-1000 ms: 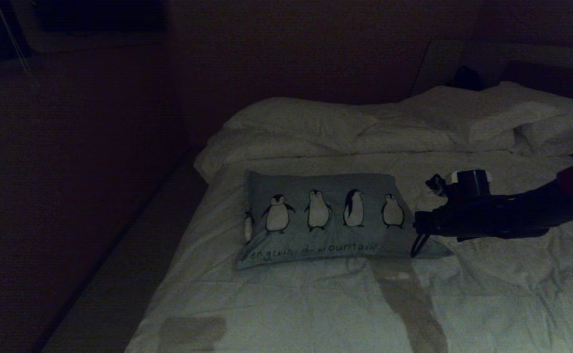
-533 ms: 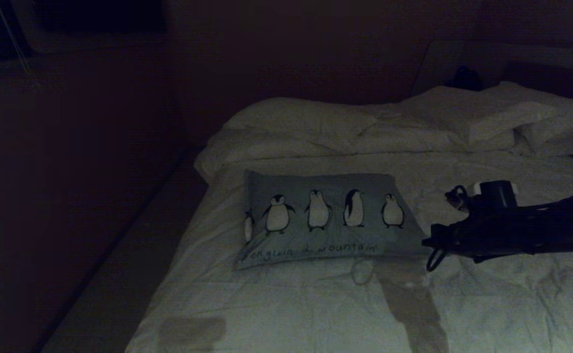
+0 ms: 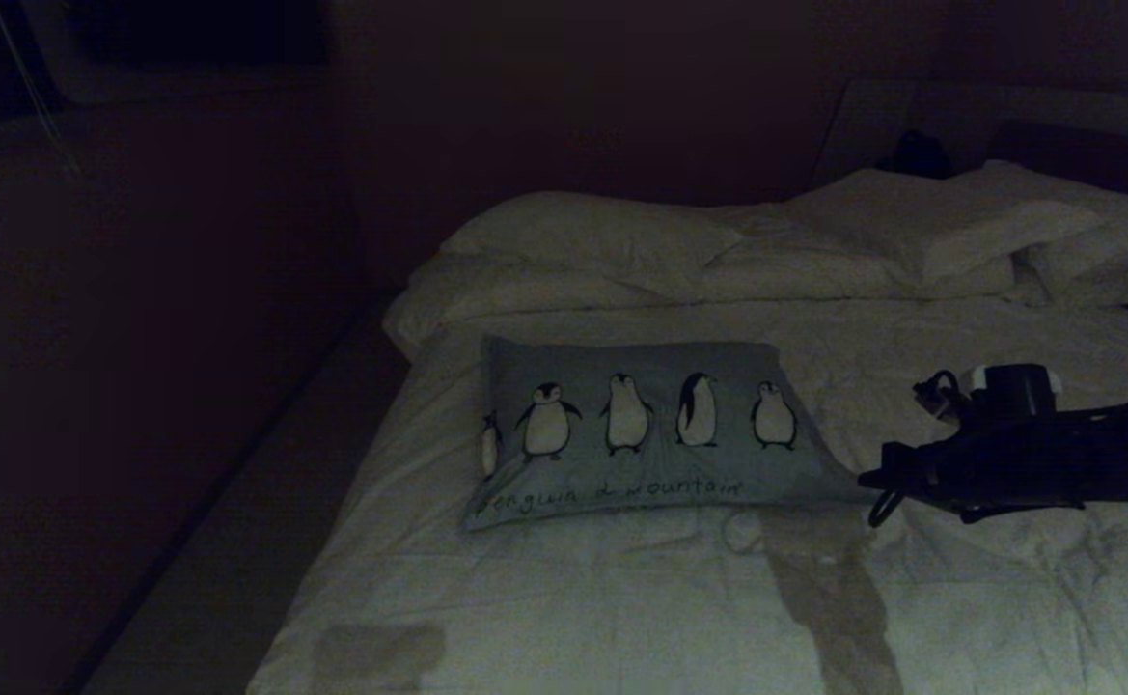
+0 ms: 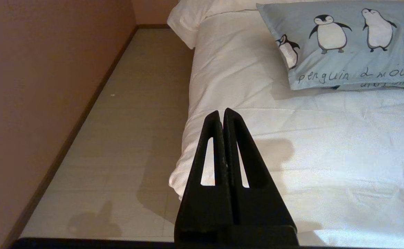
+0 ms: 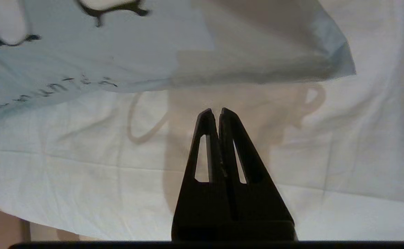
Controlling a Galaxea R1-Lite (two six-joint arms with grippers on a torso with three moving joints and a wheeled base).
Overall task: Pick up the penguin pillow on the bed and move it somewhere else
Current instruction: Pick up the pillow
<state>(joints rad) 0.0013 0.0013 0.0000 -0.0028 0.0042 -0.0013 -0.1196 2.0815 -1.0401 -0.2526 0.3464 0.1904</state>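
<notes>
So the right gripper (image 3: 877, 478) is hovering pinched shut, empty, just beside the corner of the penguin pillow (image 3: 641, 430) that's lying flat on the bed (image 3: 621, 598). Looks like approach stage: it's needing to open first.

Grey-blue penguin pillow (image 3: 636, 430) flat on white bed (image 3: 621, 598)

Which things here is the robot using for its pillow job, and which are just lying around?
For the job:
- penguin pillow
- bed it lies on
- right gripper, fingers shut, beside the pillow's corner

Just lying about:
- plain white pillows at the head of the bed
- left gripper, fingers shut, parked by the bed's edge
- floor
</notes>
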